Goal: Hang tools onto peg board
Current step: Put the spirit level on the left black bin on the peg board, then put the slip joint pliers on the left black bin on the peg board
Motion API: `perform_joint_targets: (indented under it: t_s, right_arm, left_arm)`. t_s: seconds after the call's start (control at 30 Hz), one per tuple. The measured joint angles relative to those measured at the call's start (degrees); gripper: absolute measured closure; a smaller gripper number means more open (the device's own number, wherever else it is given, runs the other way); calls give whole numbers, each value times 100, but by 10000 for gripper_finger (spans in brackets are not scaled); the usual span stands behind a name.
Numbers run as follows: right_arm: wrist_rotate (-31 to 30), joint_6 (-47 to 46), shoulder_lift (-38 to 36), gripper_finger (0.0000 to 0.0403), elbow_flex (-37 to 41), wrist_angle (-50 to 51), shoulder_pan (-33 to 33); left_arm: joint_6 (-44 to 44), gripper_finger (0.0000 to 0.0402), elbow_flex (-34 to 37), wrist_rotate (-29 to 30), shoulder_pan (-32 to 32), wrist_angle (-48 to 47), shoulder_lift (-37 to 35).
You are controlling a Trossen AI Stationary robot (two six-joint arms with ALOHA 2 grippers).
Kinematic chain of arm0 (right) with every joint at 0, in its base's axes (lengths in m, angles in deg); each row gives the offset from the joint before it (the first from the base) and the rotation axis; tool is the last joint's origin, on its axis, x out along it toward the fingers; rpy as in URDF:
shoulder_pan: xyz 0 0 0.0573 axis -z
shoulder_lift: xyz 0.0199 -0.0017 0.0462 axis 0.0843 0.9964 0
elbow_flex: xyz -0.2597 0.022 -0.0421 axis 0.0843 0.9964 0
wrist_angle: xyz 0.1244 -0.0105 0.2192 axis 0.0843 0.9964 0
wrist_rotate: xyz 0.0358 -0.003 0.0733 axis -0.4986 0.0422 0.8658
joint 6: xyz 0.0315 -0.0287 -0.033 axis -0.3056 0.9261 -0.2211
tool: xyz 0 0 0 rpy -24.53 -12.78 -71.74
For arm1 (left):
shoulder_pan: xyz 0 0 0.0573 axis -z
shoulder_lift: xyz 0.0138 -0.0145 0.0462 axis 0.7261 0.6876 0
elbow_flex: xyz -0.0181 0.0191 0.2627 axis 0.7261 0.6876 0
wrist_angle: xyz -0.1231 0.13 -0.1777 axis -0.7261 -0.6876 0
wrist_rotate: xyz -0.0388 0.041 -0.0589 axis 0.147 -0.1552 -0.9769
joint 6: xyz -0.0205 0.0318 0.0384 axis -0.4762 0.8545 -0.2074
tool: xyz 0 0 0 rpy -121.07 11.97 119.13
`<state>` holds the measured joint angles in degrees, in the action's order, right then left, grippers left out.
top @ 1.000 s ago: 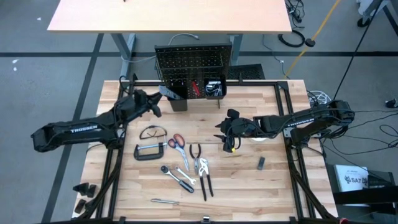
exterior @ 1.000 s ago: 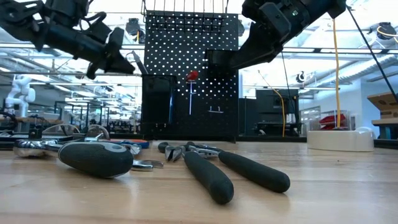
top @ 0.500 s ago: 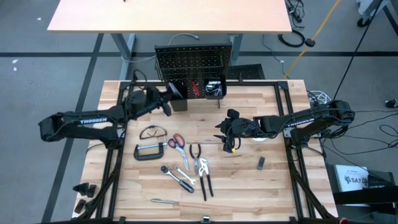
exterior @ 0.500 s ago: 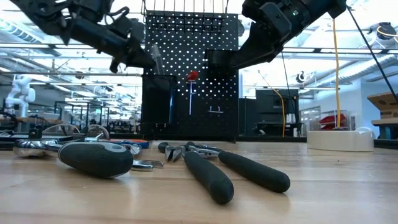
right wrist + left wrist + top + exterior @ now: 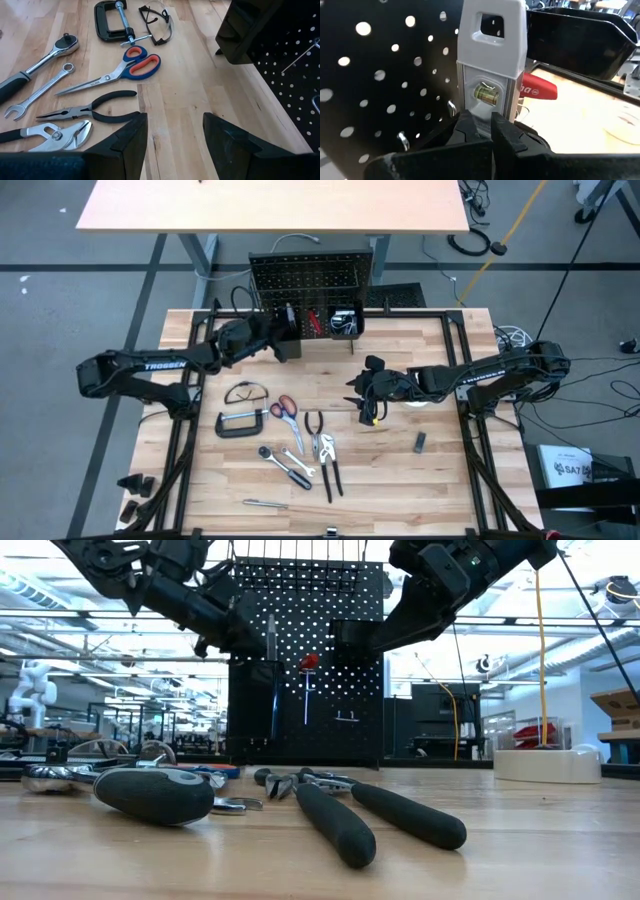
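Observation:
The black peg board [image 5: 310, 275] stands upright at the table's far edge, with a red screwdriver [image 5: 307, 662] hanging on it and black bins [image 5: 345, 323] on its front. My left gripper [image 5: 272, 338] is shut on a grey level [image 5: 492, 55] right in front of the board's left part [image 5: 370, 75]. Scissors [image 5: 284, 409], pliers [image 5: 315, 423], a C-clamp [image 5: 240, 423], safety glasses [image 5: 245, 392] and a ratchet wrench [image 5: 285, 465] lie flat on the table. My right gripper [image 5: 172, 135] hovers open above the table's middle [image 5: 362, 395], with nothing between its fingers. My left gripper pinches the level between its two fingers [image 5: 470, 127], just under the bubble vial [image 5: 485, 93]. The fingers come nearly level from the table's left side. The level stands upright past them, its end with the hang hole [image 5: 492, 25] up, lifted clear of the table.
A white tape roll [image 5: 545, 765] sits at the right side of the table. A small dark part [image 5: 420, 442] and a thin metal tool [image 5: 265, 503] lie nearer the front. The black frame rails [image 5: 470, 430] run along the table's sides.
My left gripper has gone toward the table's right and far edge, up to the peg board, staying shut on the level. It has rolled, so the level now stands upright instead of slanting. My right arm has kept still.

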<state>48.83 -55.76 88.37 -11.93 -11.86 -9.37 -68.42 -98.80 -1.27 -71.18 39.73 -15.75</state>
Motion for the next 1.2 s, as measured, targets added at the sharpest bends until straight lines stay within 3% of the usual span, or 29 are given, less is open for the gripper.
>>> perform_joint_targets:
  t_s: [0.37, 0.83, 1.2]
  right_arm:
    - [7, 3, 0, 218, 0, 9, 0]
    - [7, 3, 2, 218, 0, 7, 0]
    - [9, 3, 0, 218, 0, 138, 0]
  left_arm:
    - [145, 401, -7, -17, 18, 546, 409]
    - [279, 401, -75, -22, 65, 667, 404]
    - [546, 401, -81, 709, 461, -674, -672]
